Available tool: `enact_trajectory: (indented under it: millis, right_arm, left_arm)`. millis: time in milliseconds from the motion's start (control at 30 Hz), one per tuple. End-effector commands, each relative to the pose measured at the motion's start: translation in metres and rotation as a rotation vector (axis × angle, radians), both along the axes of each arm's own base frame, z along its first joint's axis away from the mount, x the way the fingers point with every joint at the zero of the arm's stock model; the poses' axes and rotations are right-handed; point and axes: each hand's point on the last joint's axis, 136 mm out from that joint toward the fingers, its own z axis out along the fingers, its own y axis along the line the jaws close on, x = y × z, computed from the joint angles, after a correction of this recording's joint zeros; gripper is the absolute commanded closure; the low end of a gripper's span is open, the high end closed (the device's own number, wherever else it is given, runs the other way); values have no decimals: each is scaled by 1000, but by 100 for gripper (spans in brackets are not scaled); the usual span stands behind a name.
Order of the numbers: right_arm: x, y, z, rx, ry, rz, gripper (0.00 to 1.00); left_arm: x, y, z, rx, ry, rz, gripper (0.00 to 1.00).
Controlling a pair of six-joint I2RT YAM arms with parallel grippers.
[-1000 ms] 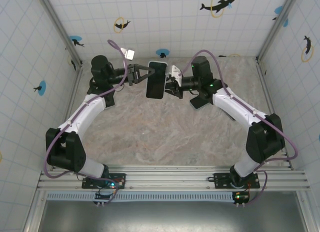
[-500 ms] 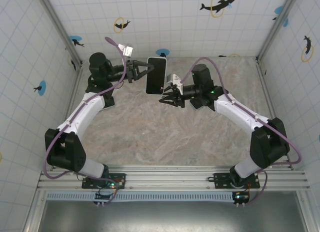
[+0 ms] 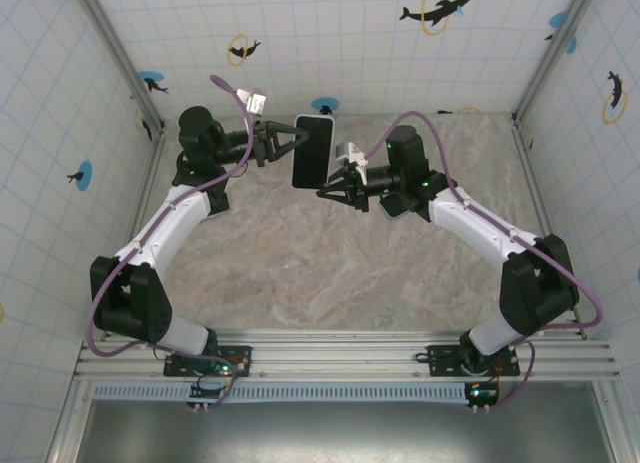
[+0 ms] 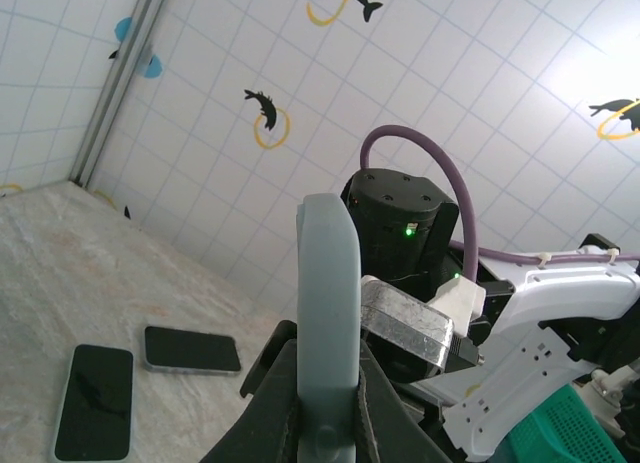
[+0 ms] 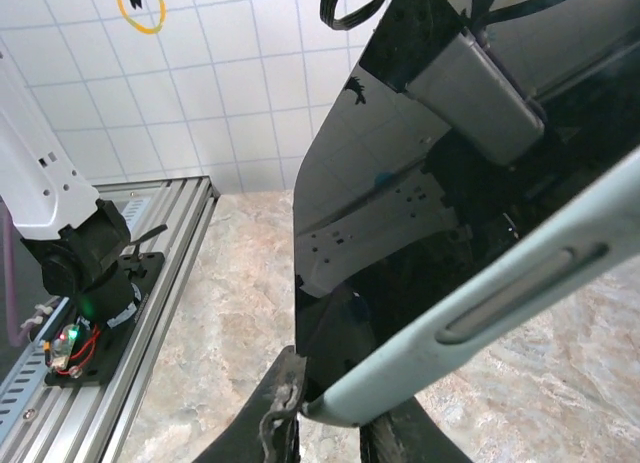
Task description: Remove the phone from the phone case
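Note:
The phone [image 3: 312, 151], black screen in a pale blue-grey case, hangs upright above the back of the table. My left gripper [image 3: 293, 143] is shut on the case's left long edge. In the left wrist view the case [image 4: 327, 313] stands edge-on, pinched at my left gripper [image 4: 328, 423]. My right gripper [image 3: 325, 190] sits at the phone's lower corner. In the right wrist view the dark screen [image 5: 400, 213] and the case rim [image 5: 480, 303] run down into my right gripper [image 5: 335, 418], whose fingers [image 5: 285, 408] press on both sides of that corner.
Two bare phones [image 4: 93, 401] [image 4: 192, 349] lie flat on the marble table [image 3: 330, 263] near the back wall. A green basket [image 4: 560, 433] shows behind the right arm. The aluminium rail [image 5: 100, 333] runs along the near edge. Tiled walls enclose the table.
My right gripper left the phone's right edge, dropped back, then came up onto its lower corner. My left gripper lifted and tilted the phone slightly towards the back.

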Motion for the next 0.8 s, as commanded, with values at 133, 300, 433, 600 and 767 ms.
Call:
enact_trajectory:
  millis: [133, 300, 433, 600, 767]
  right_arm:
    - [7, 5, 24, 39, -90, 4, 87]
    - [17, 6, 33, 42, -147, -49, 92]
    - [33, 5, 29, -9, -260, -147, 93]
    - [47, 2, 38, -13, -355, -230, 96]
    - [54, 0, 48, 0, -397, -267, 96]
  left_arm:
    - [-12, -1, 12, -23, -21, -13, 100]
    - [-17, -5, 3, -19, 28, -34, 100]
    - [-22, -7, 0, -18, 55, -43, 100]
    - [-27, -9, -2, -22, 79, -52, 100]
    - [-30, -11, -3, -22, 93, -68, 100]
